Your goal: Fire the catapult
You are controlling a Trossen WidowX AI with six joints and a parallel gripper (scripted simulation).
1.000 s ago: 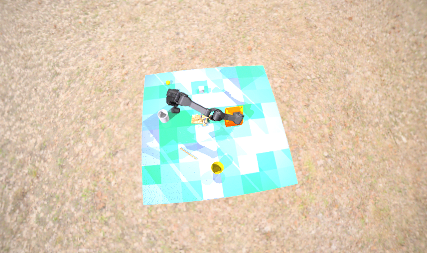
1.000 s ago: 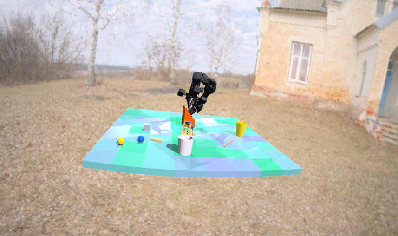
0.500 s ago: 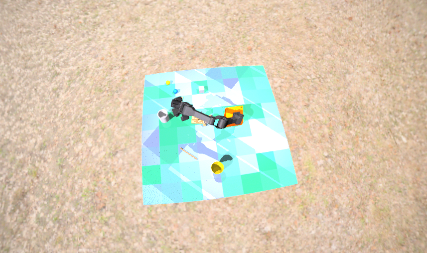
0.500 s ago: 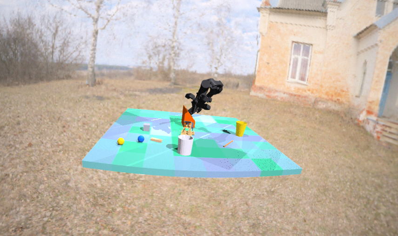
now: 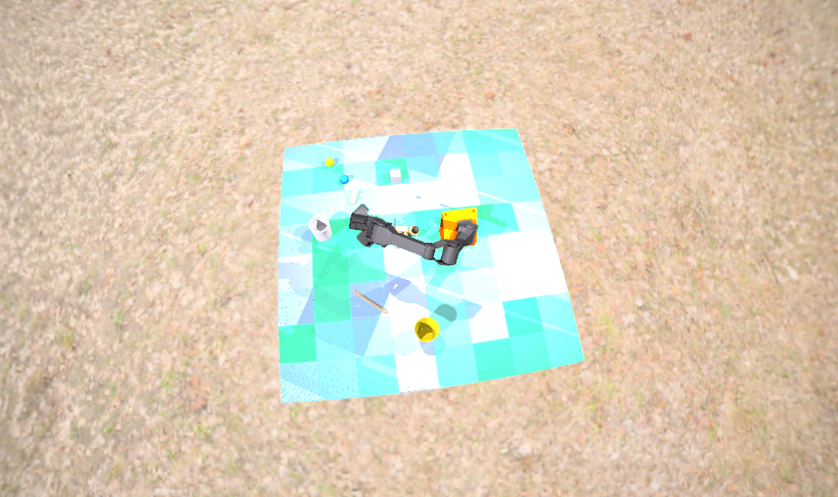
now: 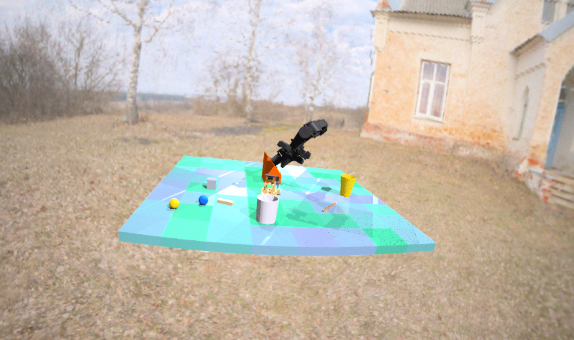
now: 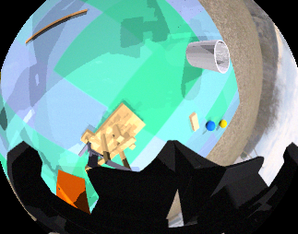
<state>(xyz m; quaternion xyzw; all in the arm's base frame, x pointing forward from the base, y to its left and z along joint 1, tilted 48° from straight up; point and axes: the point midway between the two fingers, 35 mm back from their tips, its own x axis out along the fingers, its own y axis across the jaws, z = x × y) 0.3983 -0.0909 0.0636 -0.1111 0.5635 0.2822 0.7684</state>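
Catapult (image 5: 404, 230) (image 6: 270, 188) (image 7: 118, 134) long axis approx. twd wht mug (image 5: 322, 234) (image 6: 266, 210) (image 7: 201, 54)

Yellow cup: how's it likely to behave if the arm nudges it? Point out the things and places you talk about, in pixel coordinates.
The yellow cup (image 5: 426, 329) (image 6: 347, 185) stands upright, taller than wide and narrowing toward its foot, so a push near the rim would probably tip it rather than slide it. Its open top suggests a hollow, fairly light body. Its round wall would likely let it roll once knocked over.

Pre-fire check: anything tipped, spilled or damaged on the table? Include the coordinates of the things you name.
Nothing stands out. The white mug (image 5: 320, 229) (image 6: 266, 209) (image 7: 202, 54) and yellow cup (image 5: 426, 330) (image 6: 347, 185) stand upright. No spill or breakage visible; the catapult (image 5: 404, 230) (image 6: 272, 186) (image 7: 119, 129) is partly hidden from above by the arm, its finer parts too small to judge.
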